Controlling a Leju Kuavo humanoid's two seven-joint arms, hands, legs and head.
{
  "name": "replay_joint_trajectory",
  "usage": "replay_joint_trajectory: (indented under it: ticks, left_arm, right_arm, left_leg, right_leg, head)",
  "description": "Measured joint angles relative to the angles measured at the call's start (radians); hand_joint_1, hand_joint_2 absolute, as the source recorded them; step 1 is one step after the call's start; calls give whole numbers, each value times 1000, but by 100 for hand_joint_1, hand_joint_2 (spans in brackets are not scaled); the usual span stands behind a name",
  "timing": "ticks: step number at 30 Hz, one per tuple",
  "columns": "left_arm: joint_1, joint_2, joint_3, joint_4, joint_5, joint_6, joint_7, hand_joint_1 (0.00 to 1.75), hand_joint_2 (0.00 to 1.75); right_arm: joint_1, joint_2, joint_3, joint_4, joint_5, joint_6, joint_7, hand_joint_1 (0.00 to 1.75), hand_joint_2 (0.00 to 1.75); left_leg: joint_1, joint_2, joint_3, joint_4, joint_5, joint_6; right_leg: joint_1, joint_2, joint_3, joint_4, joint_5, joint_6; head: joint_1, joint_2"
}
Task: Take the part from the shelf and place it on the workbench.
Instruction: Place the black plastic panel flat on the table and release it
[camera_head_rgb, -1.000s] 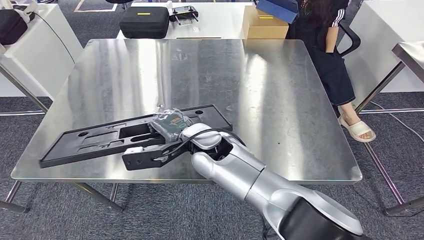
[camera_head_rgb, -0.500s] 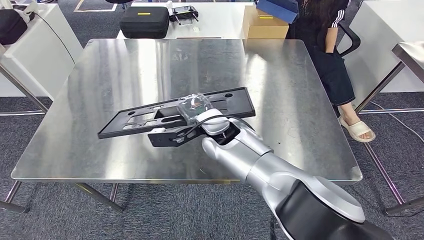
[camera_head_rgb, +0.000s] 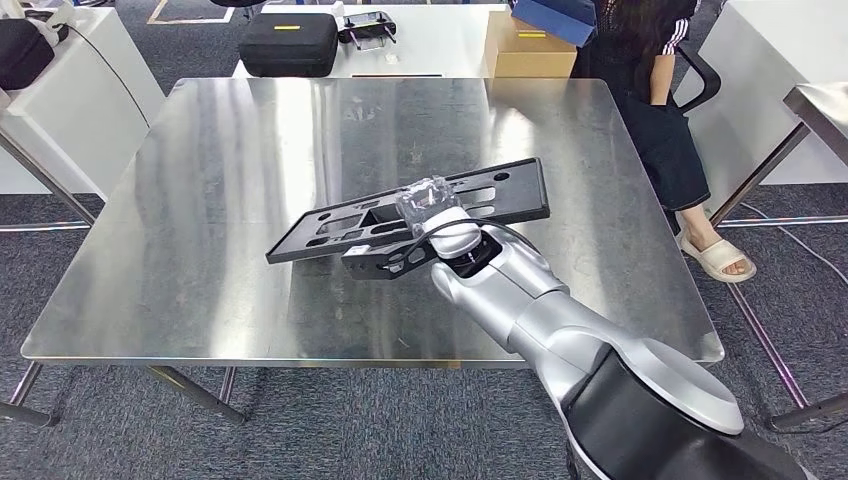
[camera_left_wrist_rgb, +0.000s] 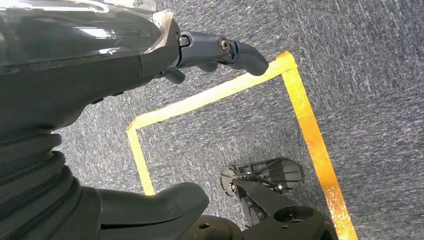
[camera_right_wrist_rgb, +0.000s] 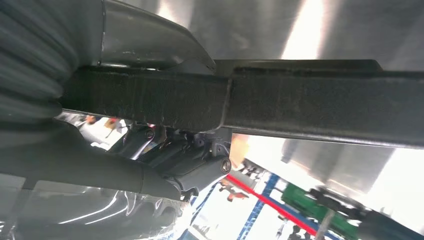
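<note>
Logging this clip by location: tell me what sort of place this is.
Probably a robot test lab or workshop: a steel workbench on grey carpet, yellow floor tape marking a zone, and a black equipment case on a white table behind.

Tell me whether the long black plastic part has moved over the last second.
Yes. The long black plastic part shifted rightward and farther from the steel workbench's near edge.
</note>
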Motion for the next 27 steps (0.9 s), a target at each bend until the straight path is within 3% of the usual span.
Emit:
replay_joint_trajectory:
  ticks: [3,7,22,25,27]
  left_arm:
    - [0,0,1,0,2,1,-2,0,175]
    - [7,2,16,1,12,1,-8,0,0]
    - [14,8,23,2,18,-11,-1,0,0]
    - [15,8,23,2,18,-11,10,0,0]
    - [15,9,23,2,18,-15,13,0,0]
  right_arm:
    - [-2,-1,1,4,2,1,2,0,0]
    - [-13,-20,0,34,13,2,26,0,0]
    - [-20,-38,-17,48,41,18,32,0,0]
    - [-17,-30,-66,41,-58,-7,-7,0,0]
    - [-4,-17,-140,15,-213,-8,-77,0,0]
  left_leg:
    - [0,0,0,0,0,0]
    - [0,0,1,0,0,0]
    - [0,0,1,0,0,0]
    - [0,0,1,0,0,0]
    - [0,0,1,0,0,0]
  right_leg:
    - [0,0,0,0,0,0]
    - [0,0,1,0,0,0]
    - [0,0,1,0,0,0]
    - [0,0,1,0,0,0]
    - [0,1,1,0,0,0]
  head:
    - [0,0]
    - [0,0]
    - [0,0]
    - [0,0]
    - [0,0]
